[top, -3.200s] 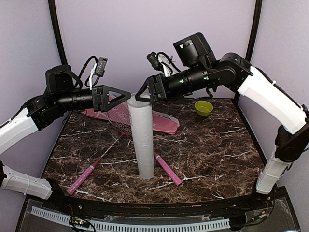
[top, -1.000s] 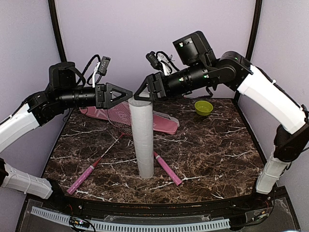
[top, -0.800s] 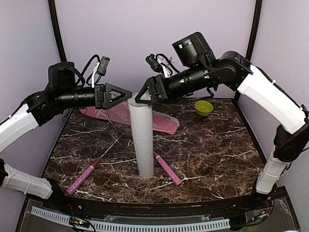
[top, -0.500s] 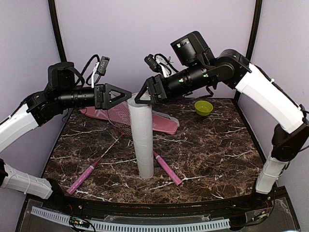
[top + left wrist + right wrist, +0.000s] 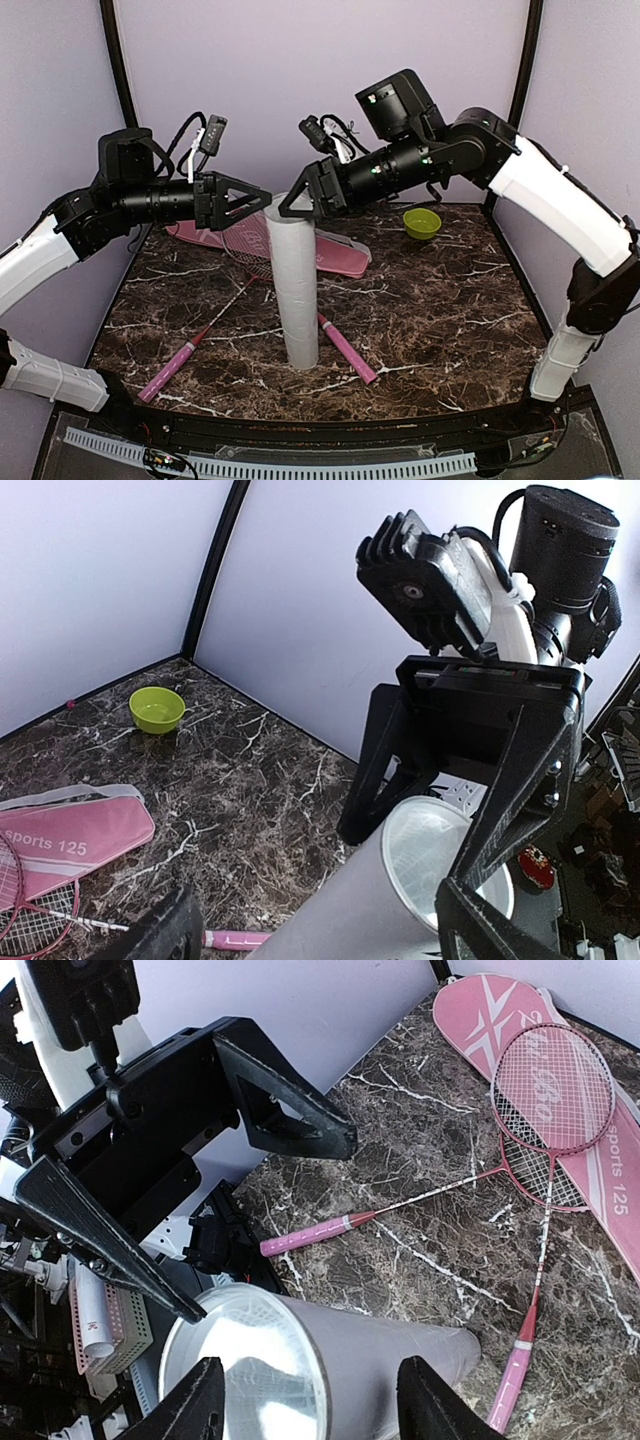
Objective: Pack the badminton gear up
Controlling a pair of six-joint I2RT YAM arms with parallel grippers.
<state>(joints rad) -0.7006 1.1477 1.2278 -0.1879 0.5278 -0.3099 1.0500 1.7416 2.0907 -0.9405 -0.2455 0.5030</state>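
Hiding part of both rackets [image 5: 178,362], the white tube [image 5: 297,290] rises between spread left pincer [image 5: 260,197] and spread right pincer [image 5: 290,203].

We see a white tube [image 5: 297,290], pink-handled rackets [image 5: 172,367], a pink cover [image 5: 340,258] and a lime-green bowl [image 5: 422,222] on a brown, white-veined bench [image 5: 450,300].

tabletop [image 5: 430,300] glossy dk-brown marble-look w/ white veins, tube [image 5: 293,280] matt white, smooth, card-like, racket cover [image 5: 335,258] pink cloth, rackets [image 5: 553,1090] thin glossy frames, bowl [image 5: 422,222] smooth lime plastic
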